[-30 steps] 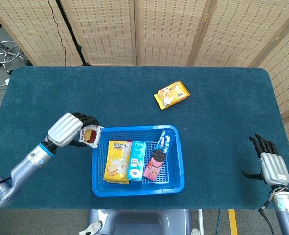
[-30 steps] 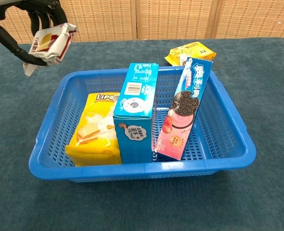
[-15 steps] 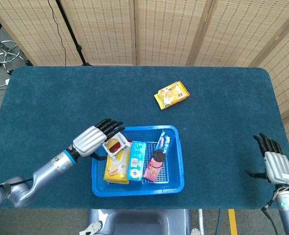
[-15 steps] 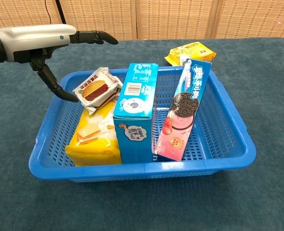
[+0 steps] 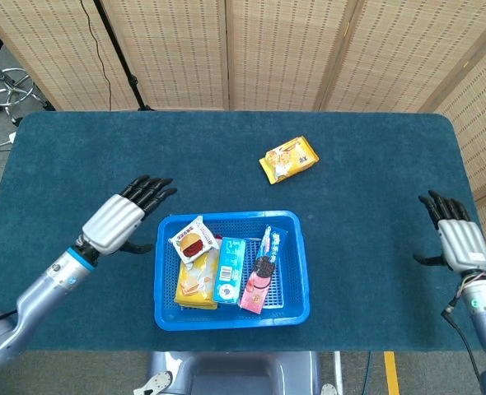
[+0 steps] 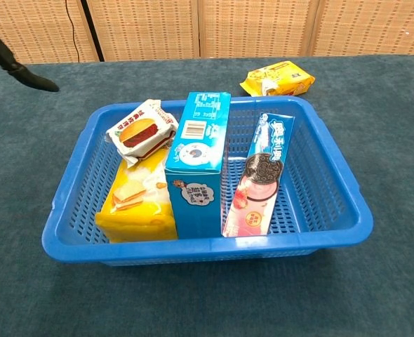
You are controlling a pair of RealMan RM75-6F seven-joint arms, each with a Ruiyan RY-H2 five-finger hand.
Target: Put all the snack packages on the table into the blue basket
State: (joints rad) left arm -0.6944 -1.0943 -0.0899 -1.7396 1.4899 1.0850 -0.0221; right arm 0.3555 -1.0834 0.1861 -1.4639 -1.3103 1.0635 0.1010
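Note:
The blue basket [image 5: 296,271] [image 6: 337,203] stands near the table's front edge. Inside it lie a yellow snack pack [image 5: 195,280] [image 6: 137,203], a blue box [image 5: 229,269] [image 6: 200,161], a pink cookie box [image 5: 258,276] [image 6: 259,182] and a small white burger packet [image 5: 193,241] [image 6: 140,132] resting on top of the yellow pack. One yellow snack packet [image 5: 289,158] [image 6: 277,77] lies on the table beyond the basket. My left hand [image 5: 128,216] hovers open just left of the basket, holding nothing. My right hand [image 5: 453,236] is open at the table's right edge.
The dark blue tablecloth [image 5: 103,156] covers the whole table. Woven screens [image 5: 268,49] stand behind it. A stool [image 5: 8,86] sits on the floor at the far left.
My left hand let go of the burger packet, which now rests in the basket, and drew back to the left. The pink cookie box tipped lower. My right hand rose slightly.

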